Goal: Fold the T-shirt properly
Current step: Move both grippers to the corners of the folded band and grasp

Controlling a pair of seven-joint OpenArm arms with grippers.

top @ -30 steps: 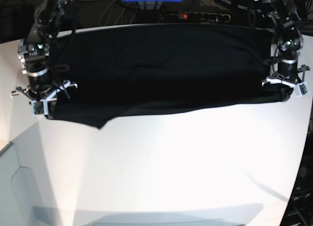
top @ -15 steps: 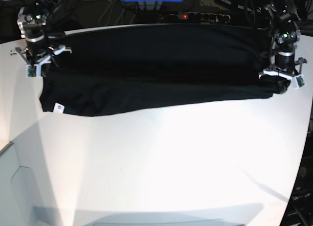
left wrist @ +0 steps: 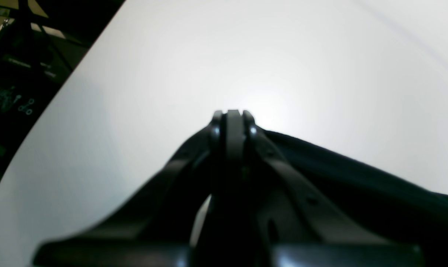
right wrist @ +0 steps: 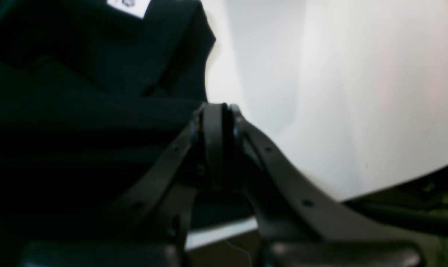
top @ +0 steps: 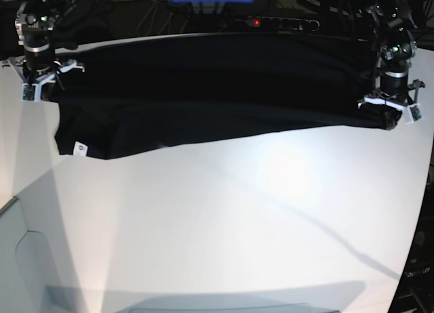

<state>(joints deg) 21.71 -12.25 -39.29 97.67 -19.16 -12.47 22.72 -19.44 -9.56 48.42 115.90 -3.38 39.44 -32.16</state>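
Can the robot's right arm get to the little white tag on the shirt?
Probably yes. The white tag lies face up on the near corner of the T-shirt, just in front of the right pincer, and nothing covers it. But that pincer is shut on the shirt's edge and would have to let go first.

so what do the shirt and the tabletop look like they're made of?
T-shirt: soft black knit cloth, matte; it drapes and creases. Small white tag, probably a woven or printed label. Table: hard, smooth white surface, likely laminate or painted board; it carries a soft glare and crisp shadows.
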